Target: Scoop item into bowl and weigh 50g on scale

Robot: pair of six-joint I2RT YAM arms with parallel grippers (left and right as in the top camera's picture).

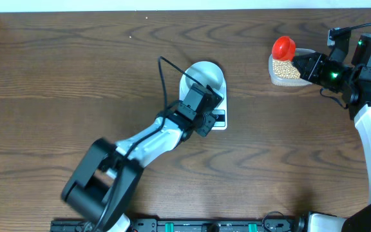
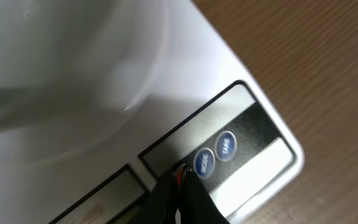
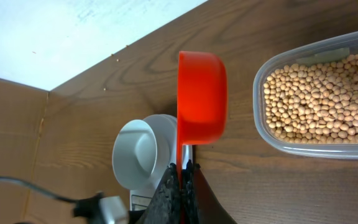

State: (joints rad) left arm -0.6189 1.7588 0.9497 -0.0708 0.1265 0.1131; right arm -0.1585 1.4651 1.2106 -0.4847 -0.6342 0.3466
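The pale bowl (image 1: 203, 76) stands empty on the white scale (image 1: 219, 121). My left gripper (image 1: 205, 111) is shut, with its tips down on the scale's button edge. In the left wrist view the shut tips (image 2: 182, 175) touch the panel right beside two blue buttons (image 2: 215, 154), with the bowl (image 2: 55, 68) at the upper left. My right gripper (image 1: 306, 64) is shut on the handle of a red scoop (image 1: 283, 47), held above the tub's left end. In the right wrist view the scoop (image 3: 201, 93) looks empty, on its side, left of the beans (image 3: 322, 93). The bowl also shows in the right wrist view (image 3: 138, 155).
A clear plastic tub (image 1: 277, 78) holding the beans sits at the back right of the wooden table. A black cable (image 1: 166, 77) loops up from the left arm beside the bowl. The table's far edge meets a white wall (image 3: 73, 31).
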